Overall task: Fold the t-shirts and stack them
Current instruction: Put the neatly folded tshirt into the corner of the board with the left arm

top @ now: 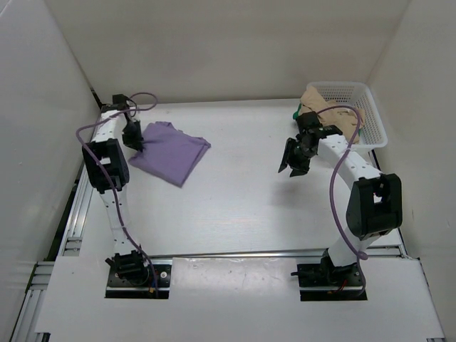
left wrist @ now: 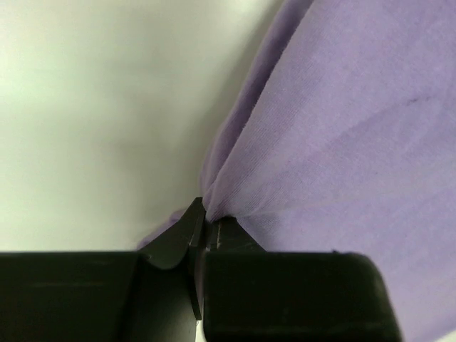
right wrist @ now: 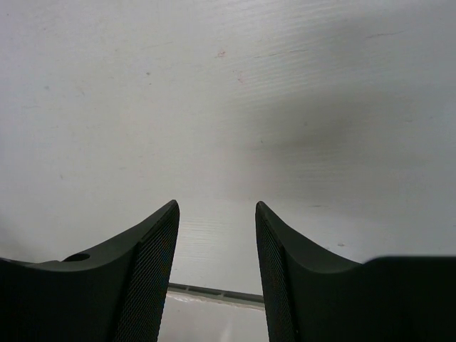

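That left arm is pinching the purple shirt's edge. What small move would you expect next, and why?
Probably lift that edge slightly and draw the shirt to the far left corner of the table. The left tool is shut on the left edge of the purple shirt, which lies already roughly folded.

Lavender t-shirt (top: 171, 151), roughly folded, far left; tan t-shirt (top: 354, 120) across basket (top: 377, 127) edge, green t-shirt (top: 295, 112) beside it.
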Robot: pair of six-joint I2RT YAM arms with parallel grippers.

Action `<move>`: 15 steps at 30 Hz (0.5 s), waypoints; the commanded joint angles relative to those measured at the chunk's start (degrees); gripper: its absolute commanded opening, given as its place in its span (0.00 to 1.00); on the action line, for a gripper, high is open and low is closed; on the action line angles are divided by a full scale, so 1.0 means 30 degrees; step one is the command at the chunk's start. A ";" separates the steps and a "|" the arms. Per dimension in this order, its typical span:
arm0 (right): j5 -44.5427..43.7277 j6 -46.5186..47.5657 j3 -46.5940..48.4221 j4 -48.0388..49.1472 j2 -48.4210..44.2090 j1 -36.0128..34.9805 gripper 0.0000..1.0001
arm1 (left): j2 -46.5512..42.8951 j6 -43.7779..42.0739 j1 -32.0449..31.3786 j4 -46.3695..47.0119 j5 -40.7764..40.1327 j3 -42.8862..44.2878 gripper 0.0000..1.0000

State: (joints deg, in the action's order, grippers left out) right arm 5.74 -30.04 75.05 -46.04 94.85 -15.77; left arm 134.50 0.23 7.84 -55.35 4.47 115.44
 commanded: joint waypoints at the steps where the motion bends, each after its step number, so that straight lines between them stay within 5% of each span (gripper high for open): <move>1: -0.0973 0.0493 0.1088 -0.1264 -0.0386 0.0042 0.52 | 0.0865 -0.0076 0.1631 0.0255 -0.2190 0.2965 0.10; 15: -0.1971 0.0141 0.2639 -0.3869 0.0142 0.0042 0.53 | 0.3420 -0.0076 0.4711 0.4121 -0.2750 0.7307 0.10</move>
State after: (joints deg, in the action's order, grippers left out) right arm 1.78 -29.63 79.57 -54.41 95.11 -15.77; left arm 144.94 0.19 21.39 -47.07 -2.55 133.29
